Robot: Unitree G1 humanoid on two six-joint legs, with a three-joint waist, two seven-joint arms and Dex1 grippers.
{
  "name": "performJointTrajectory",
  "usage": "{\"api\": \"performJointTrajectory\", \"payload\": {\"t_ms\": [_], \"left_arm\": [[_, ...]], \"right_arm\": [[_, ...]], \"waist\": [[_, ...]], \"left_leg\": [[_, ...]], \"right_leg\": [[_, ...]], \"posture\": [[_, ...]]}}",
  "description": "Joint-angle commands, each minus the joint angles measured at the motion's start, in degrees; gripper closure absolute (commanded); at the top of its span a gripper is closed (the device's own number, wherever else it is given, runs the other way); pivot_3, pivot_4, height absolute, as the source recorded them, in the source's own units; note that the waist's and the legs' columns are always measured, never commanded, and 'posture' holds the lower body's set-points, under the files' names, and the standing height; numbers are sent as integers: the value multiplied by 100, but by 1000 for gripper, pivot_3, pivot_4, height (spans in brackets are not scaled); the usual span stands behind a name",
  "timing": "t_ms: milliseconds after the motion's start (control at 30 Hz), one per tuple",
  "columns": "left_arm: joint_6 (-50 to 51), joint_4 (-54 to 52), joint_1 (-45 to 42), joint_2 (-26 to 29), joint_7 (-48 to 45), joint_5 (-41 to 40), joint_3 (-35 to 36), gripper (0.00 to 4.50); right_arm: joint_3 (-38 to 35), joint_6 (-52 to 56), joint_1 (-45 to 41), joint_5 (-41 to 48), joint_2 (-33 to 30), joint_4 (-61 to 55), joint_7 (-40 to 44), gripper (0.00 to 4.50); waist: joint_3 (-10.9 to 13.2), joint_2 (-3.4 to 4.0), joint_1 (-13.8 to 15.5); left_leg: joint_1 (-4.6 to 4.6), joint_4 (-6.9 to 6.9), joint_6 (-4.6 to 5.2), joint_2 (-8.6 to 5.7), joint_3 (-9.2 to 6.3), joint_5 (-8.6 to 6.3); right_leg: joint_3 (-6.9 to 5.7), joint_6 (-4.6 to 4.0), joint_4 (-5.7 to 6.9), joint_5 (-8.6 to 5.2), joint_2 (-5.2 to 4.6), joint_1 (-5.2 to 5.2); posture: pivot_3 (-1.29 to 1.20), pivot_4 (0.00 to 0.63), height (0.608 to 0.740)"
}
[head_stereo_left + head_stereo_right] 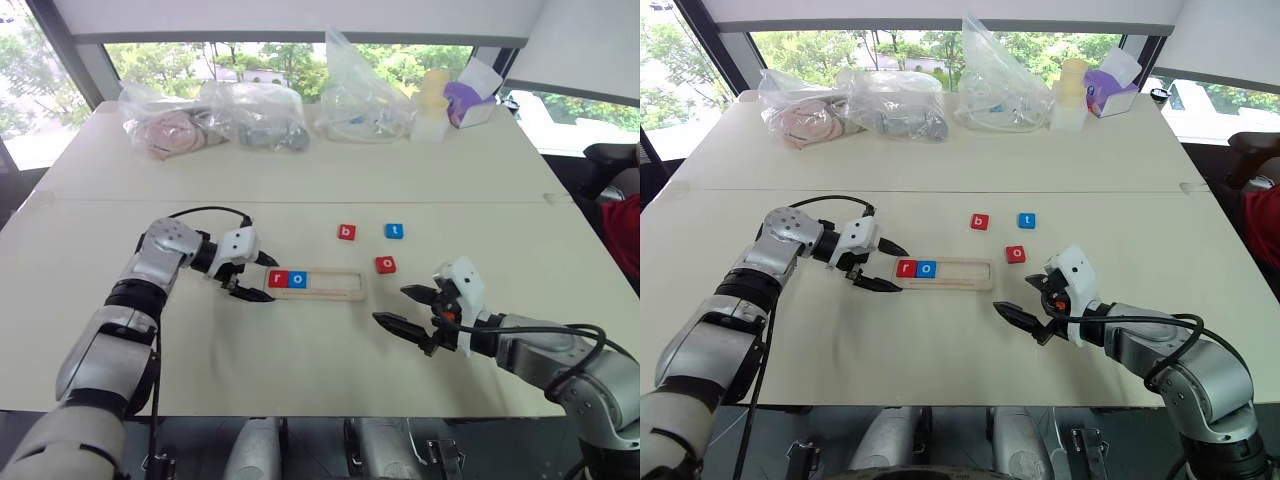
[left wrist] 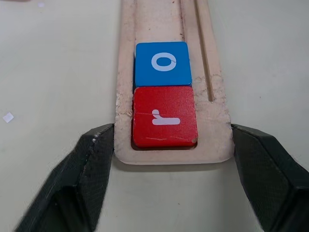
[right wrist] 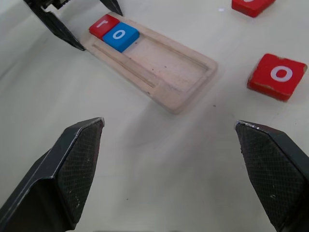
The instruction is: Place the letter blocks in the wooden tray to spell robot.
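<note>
The clear plastic bags (image 1: 258,115) along the table's far edge hold things I cannot make out, and the purple-and-white box (image 1: 468,98) beside them shows no readable label. In my right wrist view a red block (image 3: 251,5) is cut off at the frame edge, its letter unreadable there.

Legible writing is all white lowercase letters. The wooden tray (image 1: 335,283) holds a red r block (image 1: 278,279) at its left end with a blue o block (image 1: 298,279) touching it on the right; the rest of the slot is bare wood. On the table (image 1: 300,350) past the tray lie a red b block (image 1: 347,232) at about twelve o'clock from the tray's right end, a blue t block (image 1: 395,231) at one o'clock, and a red o block (image 1: 386,265) just beside that end at about two o'clock.

My left gripper (image 1: 248,277) stands partly open, its two fingers straddling the tray's left end, one on each long side, gripping it; the r block sits just ahead between them. My right gripper (image 1: 408,307) is spread wide and empty, hovering over bare table at about four o'clock from the tray, with the red o block at roughly eleven o'clock from it.
</note>
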Motion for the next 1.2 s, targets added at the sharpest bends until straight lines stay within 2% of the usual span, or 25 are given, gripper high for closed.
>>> {"api": "performJointTrajectory", "payload": {"t_ms": [33,267,433,500,533,600,667,733,933,1067,1200], "left_arm": [[111,-105,-38,10,-214,-5,50,38],[16,-445,178,241,253,-42,312,38],[367,-1261,508,848,152,-381,738,38],[675,-1714,731,1142,98,-484,866,38],[931,-1931,810,1286,88,-550,938,38],[1821,-2431,821,1471,255,-862,1207,38],[2725,-3018,814,1482,587,-1276,1536,38],[3438,-3627,878,1424,936,-1634,1805,38],[4876,-5512,1542,1256,2235,-2477,2688,38],[5386,-6178,1955,1239,2815,-2848,3104,38],[5619,-6522,2359,1260,3113,-3039,3259,38]], "right_arm": [[-143,-49,-33,101,6,-234,-57,0],[-64,-201,-202,-153,-132,28,-63,0],[-197,-116,-729,-48,-7,364,-128,0],[0,75,-1146,-273,90,570,-464,0],[119,241,-1456,-344,266,692,-722,0],[179,762,-2299,-486,1183,1290,-1638,0],[161,1042,-2923,-786,2032,2016,-2383,0],[147,1043,-3255,-1099,2507,2561,-2758,0],[533,301,-4025,-2036,3158,3921,-3283,0],[572,133,-4146,-2257,3407,4207,-3285,0],[608,35,-4245,-2367,3655,4394,-3222,0]], "waist": [[0,0,2],[0,0,-10],[1,-1,-28],[1,-1,-42],[1,-1,-55],[2,-4,-74],[3,-5,-115],[3,-5,-105],[2,-5,-163],[2,-5,-177],[2,-4,-186]], "left_leg": [[0,0,0,0,0,0],[0,0,0,4,-7,0],[1,-2,0,9,-4,0],[1,-3,0,9,-5,0],[2,-4,0,10,-3,0],[2,-3,0,11,-2,0],[1,2,-3,13,-9,3],[0,2,-5,13,-13,5],[-21,-15,-1,-7,4,2],[-61,-14,-10,3,2,7],[-55,-17,-13,9,-1,9]], "right_leg": [[0,0,0,0,0,0],[1,1,1,1,-2,-1],[2,0,6,1,0,-5],[2,0,7,1,-1,-6],[3,0,9,1,-3,-8],[4,0,12,1,-4,-9],[3,-3,21,2,0,-11],[1,-3,25,2,-1,-13],[10,6,11,4,-30,-33],[10,5,26,5,-22,-87],[10,0,36,7,-17,-90]], "posture": [[0,150,735],[0,150,735],[0,150,735],[0,150,735],[0,150,735],[0,150,735],[0,150,735],[0,150,735],[0,150,735],[0,150,735],[0,150,735]]}}
